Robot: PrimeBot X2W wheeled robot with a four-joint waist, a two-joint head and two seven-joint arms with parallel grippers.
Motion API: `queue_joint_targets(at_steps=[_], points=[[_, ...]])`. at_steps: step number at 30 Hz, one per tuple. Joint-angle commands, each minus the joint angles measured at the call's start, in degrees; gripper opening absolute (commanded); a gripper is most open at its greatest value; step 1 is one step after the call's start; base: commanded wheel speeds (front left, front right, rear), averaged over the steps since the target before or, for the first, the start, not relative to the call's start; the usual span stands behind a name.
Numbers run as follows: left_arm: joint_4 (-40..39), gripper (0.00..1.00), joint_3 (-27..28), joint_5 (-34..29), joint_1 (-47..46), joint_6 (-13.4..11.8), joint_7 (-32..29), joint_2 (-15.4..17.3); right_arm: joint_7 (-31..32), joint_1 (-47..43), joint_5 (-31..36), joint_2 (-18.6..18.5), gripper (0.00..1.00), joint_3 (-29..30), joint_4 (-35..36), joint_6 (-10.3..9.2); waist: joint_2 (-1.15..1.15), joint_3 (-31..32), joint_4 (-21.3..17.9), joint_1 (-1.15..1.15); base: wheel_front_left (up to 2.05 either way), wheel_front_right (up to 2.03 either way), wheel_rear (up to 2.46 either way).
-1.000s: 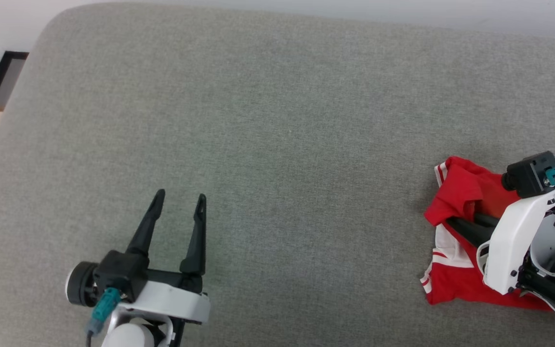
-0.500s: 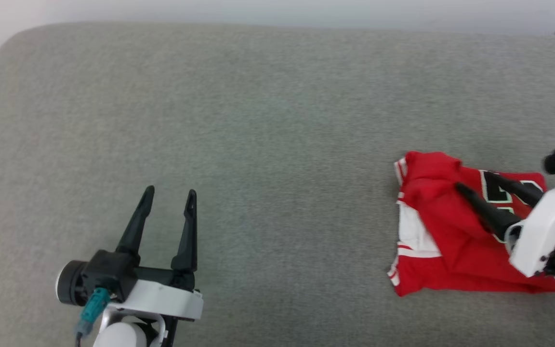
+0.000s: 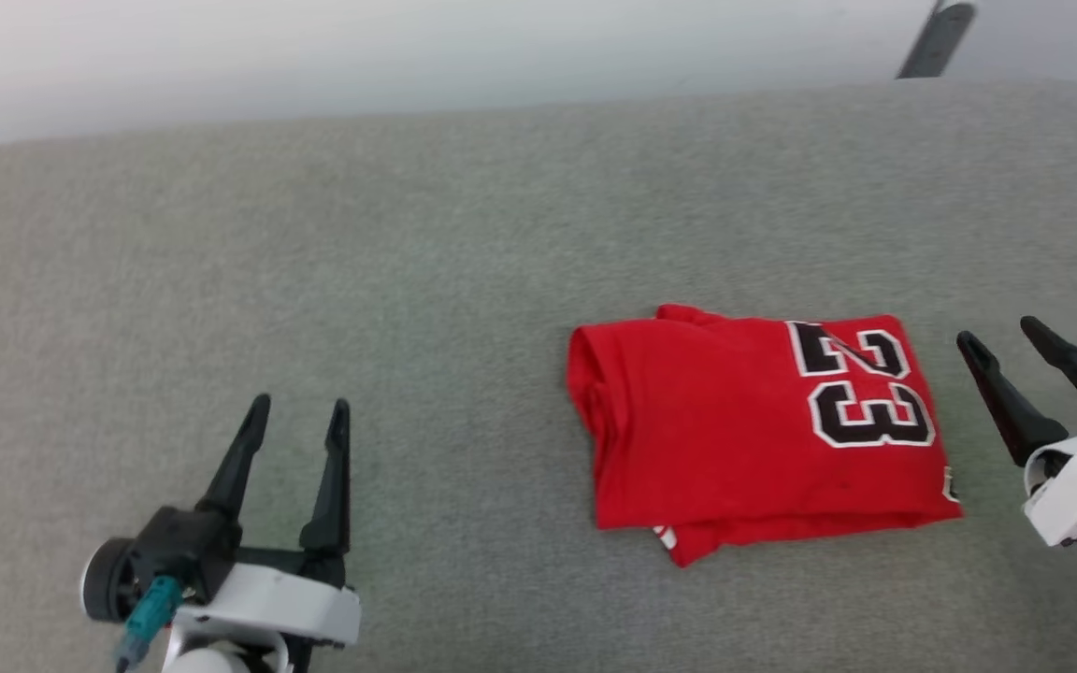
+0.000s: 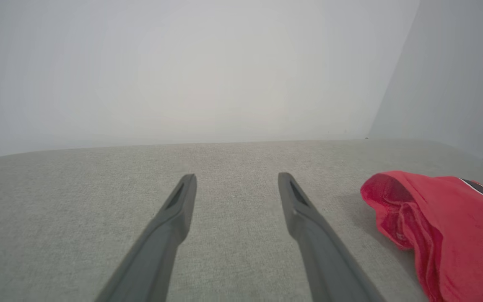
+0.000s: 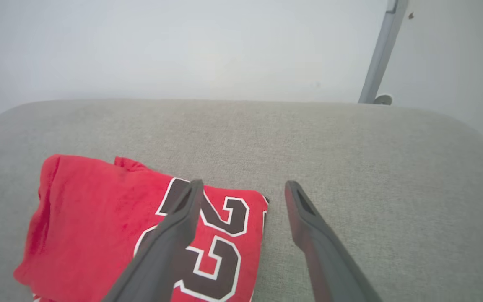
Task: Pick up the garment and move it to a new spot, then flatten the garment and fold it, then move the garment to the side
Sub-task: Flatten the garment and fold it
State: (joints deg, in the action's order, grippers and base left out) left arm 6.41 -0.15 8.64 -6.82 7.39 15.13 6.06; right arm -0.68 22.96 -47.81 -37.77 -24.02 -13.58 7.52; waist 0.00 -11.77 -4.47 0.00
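The garment (image 3: 744,430) lies folded into a red rectangle on the grey cushion (image 3: 408,262), its black white-outlined 23 facing up. In the left wrist view the garment (image 4: 447,226) shows its folded edge at the right. My right gripper (image 3: 1001,332) is open just right of the garment, apart from it. From the right wrist camera, the garment (image 5: 99,218) sits at the lower left and one finger crosses the number while my right gripper (image 5: 241,183) holds nothing. My left gripper (image 3: 300,404) is open at the lower left, far from the garment, and my left gripper (image 4: 235,176) is likewise empty seen from its own wrist.
A pale wall (image 3: 408,56) rises behind the cushion. A grey slanted bar (image 5: 382,50) stands at the back right, also seen as a bar (image 3: 936,37) from the head. The cushion's rounded right end (image 5: 468,138) falls away.
My right gripper has opened, let go of the garment and drawn back to its right. The garment now lies flat and folded. The head camera has turned right, shifting the whole picture.
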Motion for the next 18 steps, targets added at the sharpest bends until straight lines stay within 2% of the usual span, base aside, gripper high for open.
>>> queue_joint_targets(at_steps=[1, 5, 10, 18], points=[[0.20, 1.00, 0.48, 0.29, 1.20, 0.12, -0.01, 0.27, -3.34, 0.27, 0.68, 0.96, 1.00, -0.64, -1.57, -0.07, 0.00, 3.01, -3.09, 0.00, 0.00, 0.00, 0.00], [0.41, 1.00, 2.05, 0.76, 3.27, 0.12, -0.01, -0.01, -11.34, 0.89, 2.06, 2.65, 1.00, -1.94, -5.94, -0.08, 0.00, 5.03, -4.79, 0.00, 0.00, 0.00, 0.00], [0.01, 1.00, 3.98, 0.80, 6.58, 0.12, -0.01, -0.25, -14.42, -0.07, 5.39, 5.26, 1.00, -0.60, -8.37, -0.08, 0.00, 7.55, -5.60, 0.00, 0.00, 0.00, 0.00], [-3.00, 1.00, 4.86, 0.81, 12.05, 0.12, -0.01, -1.09, -14.51, -7.18, 13.16, 9.91, 1.00, 10.36, -1.46, -0.07, 0.00, 9.45, -4.09, 0.00, 0.00, 0.00, 0.00]])
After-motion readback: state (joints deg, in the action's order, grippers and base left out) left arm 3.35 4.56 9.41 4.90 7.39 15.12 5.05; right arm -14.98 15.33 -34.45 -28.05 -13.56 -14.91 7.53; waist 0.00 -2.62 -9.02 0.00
